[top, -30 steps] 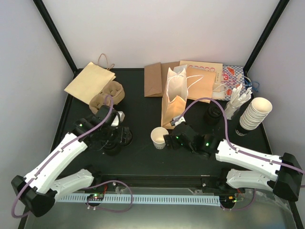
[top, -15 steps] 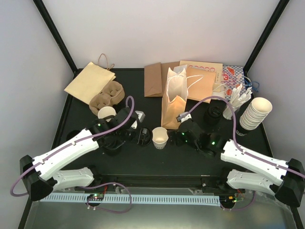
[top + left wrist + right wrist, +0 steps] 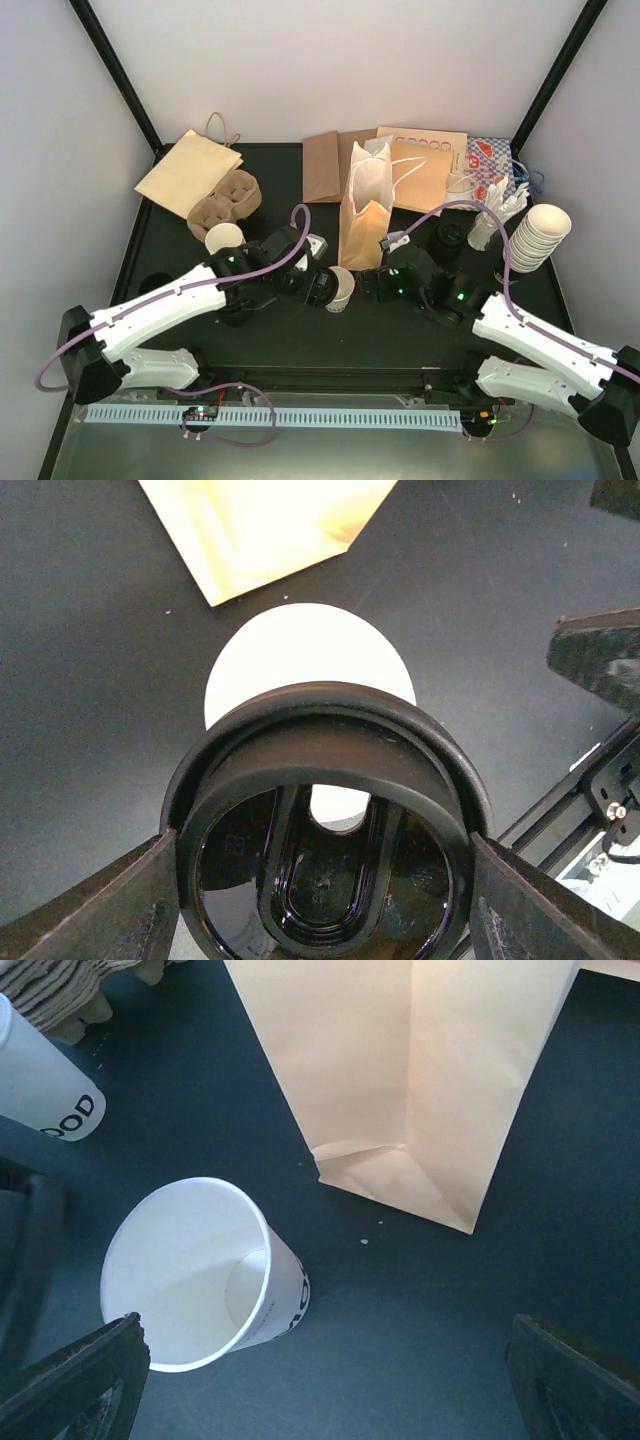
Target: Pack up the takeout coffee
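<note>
You are early in the job, and nothing is packed yet. At the left, beside the carrier tray, a second cup stands with no lid. Your left gripper has its jaws clamped across a black lid, held just over the open cup at mid-table; I judge it is not seated. Your right gripper hovers just beside that cup, jaws wide and empty. The paper bag stands upright behind it, with no cup visible inside. What is left is to press this lid on, lid the other cup, then pack both.
</note>
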Motion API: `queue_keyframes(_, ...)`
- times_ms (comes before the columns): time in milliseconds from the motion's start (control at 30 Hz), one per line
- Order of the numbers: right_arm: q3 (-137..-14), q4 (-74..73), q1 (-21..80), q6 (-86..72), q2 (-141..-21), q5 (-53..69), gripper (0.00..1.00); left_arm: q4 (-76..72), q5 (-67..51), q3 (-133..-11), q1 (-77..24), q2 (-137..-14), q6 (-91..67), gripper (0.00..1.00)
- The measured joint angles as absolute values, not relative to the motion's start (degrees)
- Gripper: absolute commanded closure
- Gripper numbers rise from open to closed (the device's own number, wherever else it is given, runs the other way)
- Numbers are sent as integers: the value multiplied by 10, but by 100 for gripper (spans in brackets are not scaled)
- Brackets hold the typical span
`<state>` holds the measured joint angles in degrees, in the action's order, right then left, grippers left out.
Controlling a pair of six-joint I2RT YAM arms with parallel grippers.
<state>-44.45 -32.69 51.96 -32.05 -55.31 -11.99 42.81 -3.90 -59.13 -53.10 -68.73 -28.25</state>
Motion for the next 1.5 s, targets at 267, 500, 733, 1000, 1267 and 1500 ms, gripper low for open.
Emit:
queue_keyframes(267, -466, -344, 498, -325, -561, -82, 0, 415, -44, -599, -548, -717, -248, 38)
queue_keyframes(500, -461, -347, 468, -326, -574, 0, 0, 415, -39, -622, -561, -751, -222, 38)
queue_keyframes(733, -449, -336, 458, -336, -577, 25, 0, 420, -1, -630, -567, -774, -214, 39)
queue_keyframes(1000, -439, -325, 456, -351, -577, 26, 1, 427, 36, -646, -566, -780, -205, 39)
queue_keyframes(1267, -438, -320, 456, -351, -576, 26, 1, 434, 49, -668, -566, -810, -195, 38)
queue_keyframes(1500, -435, -312, 456, -351, -564, 23, 0, 438, 49, -681, -566, -818, -187, 39)
